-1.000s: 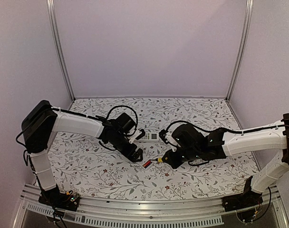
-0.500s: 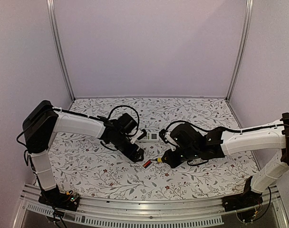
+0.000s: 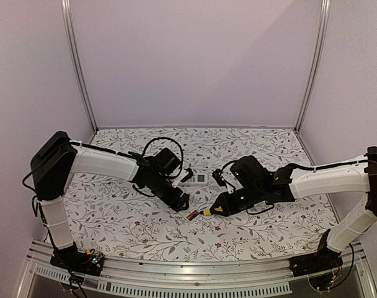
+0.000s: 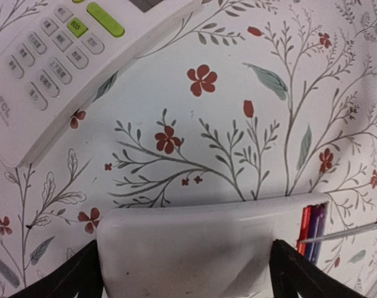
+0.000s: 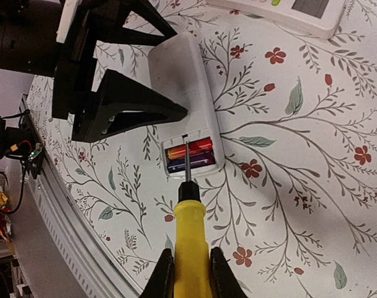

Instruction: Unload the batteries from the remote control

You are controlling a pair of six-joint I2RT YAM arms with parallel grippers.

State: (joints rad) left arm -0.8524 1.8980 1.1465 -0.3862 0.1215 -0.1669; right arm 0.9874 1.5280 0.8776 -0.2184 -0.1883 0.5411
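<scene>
Right pincer: your right gripper was closed hard on the yellow plastic handle of the screwdriver, jaws nearly together, with the thin steel shaft pointing away from the wrist.
Left pincer: your left gripper was spread wide with nothing clamped between the jaws. Its two black fingers reached over the near long edge of the white plastic remote control, which lay back-up on the floral tablecloth. Whether they pressed down on it, I could not tell.
Batteries: the thin cylindrical batteries sat in the open bay at the end of the remote nearer the screwdriver, red-orange beside dark purple. How many lay there was not clear.
Tip: the shaft crossed the bay about at its middle, but contact with a cell could not be made out.
Step in hand: by my judgement, you were levering the first cell out, and none had lifted yet.
How to do it well: you wanted the tip tucked under one cell's end, then a shallow upward lever. A push along the bay would likely have slid the remote out from under the left fingers.
Left arm's part: those fingers needed to bear down firmly so the body neither tipped nor turned.
Risk: a freed cell could have rolled off across the cloth, perhaps toward the second white remote with a green button, which lay face-up and apart.
</scene>
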